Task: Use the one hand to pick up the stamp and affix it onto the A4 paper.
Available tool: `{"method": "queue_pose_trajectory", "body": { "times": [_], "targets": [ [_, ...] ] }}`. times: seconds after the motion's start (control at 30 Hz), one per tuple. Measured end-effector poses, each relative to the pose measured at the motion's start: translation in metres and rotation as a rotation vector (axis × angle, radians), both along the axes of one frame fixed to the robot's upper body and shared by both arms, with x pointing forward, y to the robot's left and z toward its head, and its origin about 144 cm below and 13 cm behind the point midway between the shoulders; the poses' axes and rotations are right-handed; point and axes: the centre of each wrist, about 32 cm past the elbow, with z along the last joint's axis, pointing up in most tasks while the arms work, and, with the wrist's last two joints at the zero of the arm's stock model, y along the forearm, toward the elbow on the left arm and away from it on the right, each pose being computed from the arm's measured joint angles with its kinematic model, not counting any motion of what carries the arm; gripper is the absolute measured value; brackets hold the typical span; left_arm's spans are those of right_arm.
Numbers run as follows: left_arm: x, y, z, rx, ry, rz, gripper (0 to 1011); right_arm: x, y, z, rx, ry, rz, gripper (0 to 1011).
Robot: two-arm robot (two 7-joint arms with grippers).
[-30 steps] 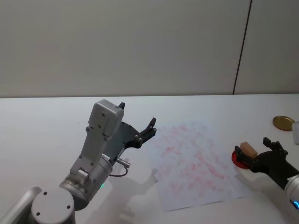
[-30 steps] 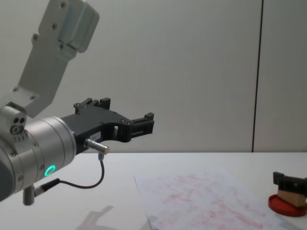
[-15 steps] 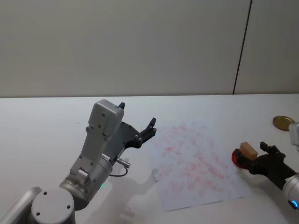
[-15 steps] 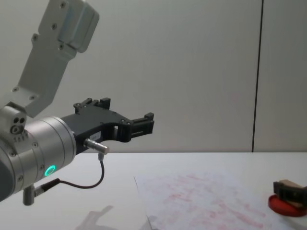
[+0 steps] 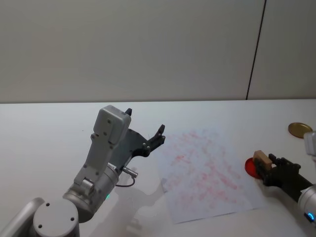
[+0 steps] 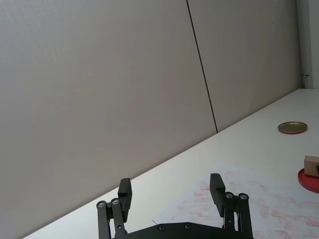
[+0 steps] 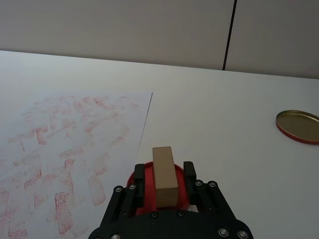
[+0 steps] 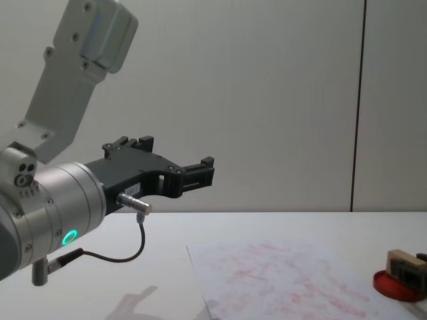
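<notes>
The stamp, a small tan wooden block, stands upright on the round red ink pad, just off the right edge of the A4 paper, a white sheet smudged with red marks. My right gripper reaches in from the right with a black finger on each side of the stamp; a thin strip of red pad shows between block and fingers. In the head view the stamp sticks out at the tip of the right gripper. My left gripper hangs open in the air left of the paper, holding nothing.
A gold round lid lies on the white table behind the right gripper. A white object shows at the right edge. The left arm's silver body with a green ring light fills the near left.
The right gripper's fingers have narrowed from wide apart to close around the stamp, and the gripper has settled lower and drawn slightly left. The left arm has not moved.
</notes>
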Motion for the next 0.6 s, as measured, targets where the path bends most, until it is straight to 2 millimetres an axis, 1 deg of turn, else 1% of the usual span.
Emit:
{"method": "queue_pose_trajectory", "body": {
  "times": [0.03,0.07,0.13,0.23,0.37,0.6],
  "targets": [
    [0.0,0.0,0.0,0.0,0.0,0.0,993,0.0,0.0,-0.0002,0.0,0.0,0.0,480],
    [0.0,0.0,0.0,0.0,0.0,0.0,993,0.0001,0.0,-0.0004,0.0,-0.001,0.001,418],
    [0.0,0.0,0.0,0.0,0.0,0.0,993,0.0001,-0.0001,-0.0009,0.0,-0.002,0.001,376],
    [0.0,0.0,0.0,0.0,0.0,0.0,993,0.0002,-0.0002,-0.0014,0.002,-0.009,0.003,258],
    [0.0,0.0,0.0,0.0,0.0,0.0,993,0.0002,0.0,-0.0013,0.004,-0.023,0.006,219],
    [0.0,0.0,0.0,0.0,0.0,0.0,993,-0.0011,0.0028,0.0035,0.012,-0.068,0.028,219]
  ]
}}
